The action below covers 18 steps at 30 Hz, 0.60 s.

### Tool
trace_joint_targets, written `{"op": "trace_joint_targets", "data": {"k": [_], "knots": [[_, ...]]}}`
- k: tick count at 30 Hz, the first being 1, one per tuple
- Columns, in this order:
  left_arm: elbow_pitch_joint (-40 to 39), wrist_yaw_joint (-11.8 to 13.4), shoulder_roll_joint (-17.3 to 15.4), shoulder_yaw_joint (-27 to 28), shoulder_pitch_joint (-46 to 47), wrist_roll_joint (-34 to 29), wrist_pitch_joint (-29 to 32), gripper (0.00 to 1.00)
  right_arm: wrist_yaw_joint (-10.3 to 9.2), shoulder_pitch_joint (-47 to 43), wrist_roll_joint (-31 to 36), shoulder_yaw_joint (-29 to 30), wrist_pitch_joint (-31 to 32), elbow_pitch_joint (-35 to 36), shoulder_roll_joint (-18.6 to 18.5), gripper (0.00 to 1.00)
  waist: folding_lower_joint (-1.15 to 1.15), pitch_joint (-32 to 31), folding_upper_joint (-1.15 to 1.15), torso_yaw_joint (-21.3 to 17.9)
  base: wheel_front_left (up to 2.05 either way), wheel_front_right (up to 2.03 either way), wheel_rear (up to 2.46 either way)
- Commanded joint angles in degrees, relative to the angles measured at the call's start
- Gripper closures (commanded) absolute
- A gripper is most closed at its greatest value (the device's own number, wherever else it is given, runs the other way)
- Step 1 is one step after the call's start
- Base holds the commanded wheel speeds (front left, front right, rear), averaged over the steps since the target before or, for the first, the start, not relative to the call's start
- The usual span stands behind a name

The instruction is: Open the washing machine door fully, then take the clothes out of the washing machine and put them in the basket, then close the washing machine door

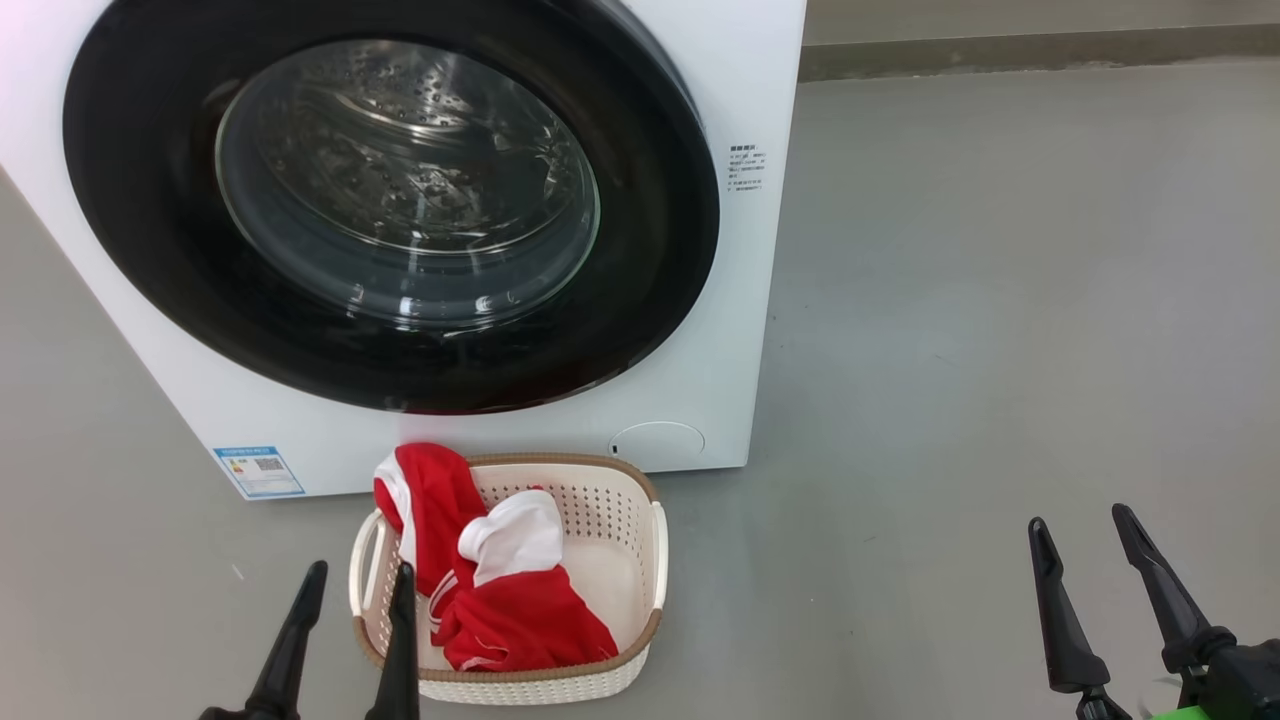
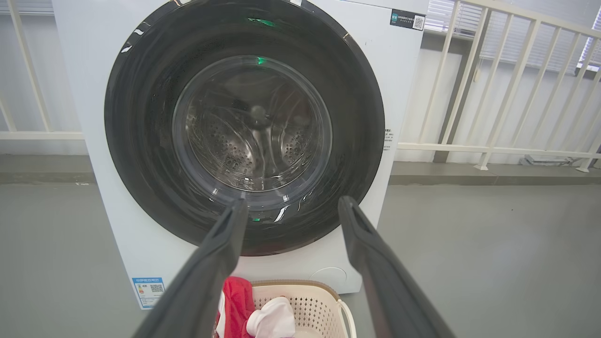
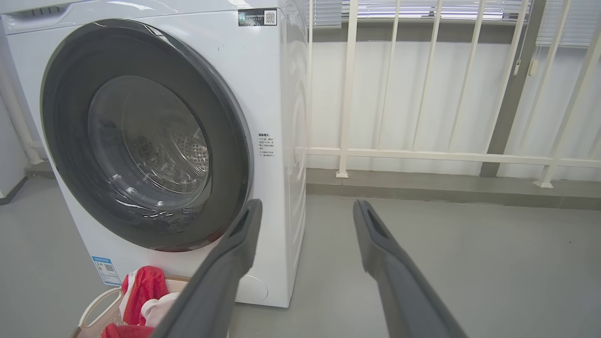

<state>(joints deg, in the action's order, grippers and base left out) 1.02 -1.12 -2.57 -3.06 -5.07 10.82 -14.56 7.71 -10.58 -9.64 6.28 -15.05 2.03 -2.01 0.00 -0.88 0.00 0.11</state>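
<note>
Nearest, the left gripper (image 1: 359,572) hangs low at the near left corner of the basket (image 1: 612,508), jaws wide and empty. The right gripper (image 1: 1080,520) sits well off to the right above bare floor (image 1: 1000,300), spread just as wide and holding nothing. Neither touches anything, which reads as a rest pose rather than a reach.

The basket stands on the floor just in front of the washer (image 1: 720,380), below the door (image 1: 400,300). That is probably so a garment lifted out has little way to travel. The clothes (image 1: 520,610) lie inside it, red with white panels, heaped from the left side past the middle. One red fold is draped up over the far left rim, and the far right corner of the basket is bare.

Behind it, the door's black rim lies flat against the washer's white front. From the right wrist I can make out no gap along its edge, so it looks shut. Through the glass the steel drum (image 2: 253,136) shows its perforations and no red cloth that I can see.

Judged from this, the clothes are out, the door is closed and the task looks finished, which would explain the idle arms. One small risk remains: the fold over the rim could slip out if the basket were moved.

Farthest back, a pale railing (image 3: 347,94) runs behind the washer.
</note>
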Motion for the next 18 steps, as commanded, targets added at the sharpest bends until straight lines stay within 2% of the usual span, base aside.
{"op": "trace_joint_targets", "data": {"k": [1, 12, 15, 16, 18], "knots": [[-1.4, -0.4, -0.3, 2.0, 0.6, -0.8, -0.4, 0.00, -0.22, 1.0, -0.3, -1.4, 0.0, 1.6, -0.9, 0.00, 0.00, 0.1, 0.00, 0.1, 0.00, 0.00, 0.00], [-1.9, -0.8, -0.3, 2.3, 0.4, -2.1, -0.4, 0.00, -0.22, 0.9, -0.6, -1.7, 0.0, 1.3, -0.9, 0.00, 0.00, 0.0, 0.00, 0.6, 0.00, 0.00, 0.00], [-2.4, 0.0, -0.3, 2.9, 0.5, -3.2, -0.4, 0.00, -0.22, 0.9, -0.7, -1.6, 0.0, 1.2, -0.9, 0.00, 0.00, 0.0, 0.00, 0.7, 0.00, 0.00, 0.00], [-0.6, -0.2, 0.0, 0.8, -0.8, -2.9, 0.0, 1.00, 0.01, 0.0, -0.5, -0.1, 0.0, -0.2, 0.0, 1.00, 0.00, 0.0, 0.00, 0.7, 0.00, 0.00, 0.00], [0.8, -0.2, 0.2, 0.7, -1.0, -2.7, 0.2, 1.00, 0.01, 0.0, -0.6, -0.2, 0.0, -1.7, 0.4, 1.00, 0.00, 0.0, 0.00, 0.7, 0.00, 0.00, 0.00]]}}
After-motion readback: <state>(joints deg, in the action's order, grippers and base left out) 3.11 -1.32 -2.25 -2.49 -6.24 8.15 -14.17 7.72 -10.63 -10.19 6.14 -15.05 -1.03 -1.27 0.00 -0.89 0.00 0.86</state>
